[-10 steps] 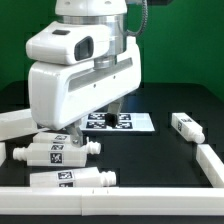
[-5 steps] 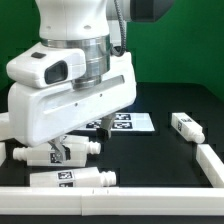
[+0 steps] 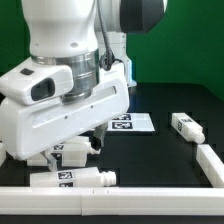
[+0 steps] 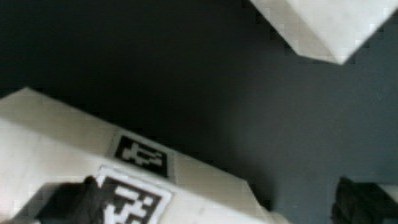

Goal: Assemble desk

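The arm [image 3: 62, 110] leans low and tilted, jaws standing wide apart.

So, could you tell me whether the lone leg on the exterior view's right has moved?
No: the leg lies where it was, just as far from the fixed marker board.

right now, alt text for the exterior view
A white robot arm fills most of the frame, low over a black table. One tagged white leg lies in front of it, a second leg at the exterior view's right.
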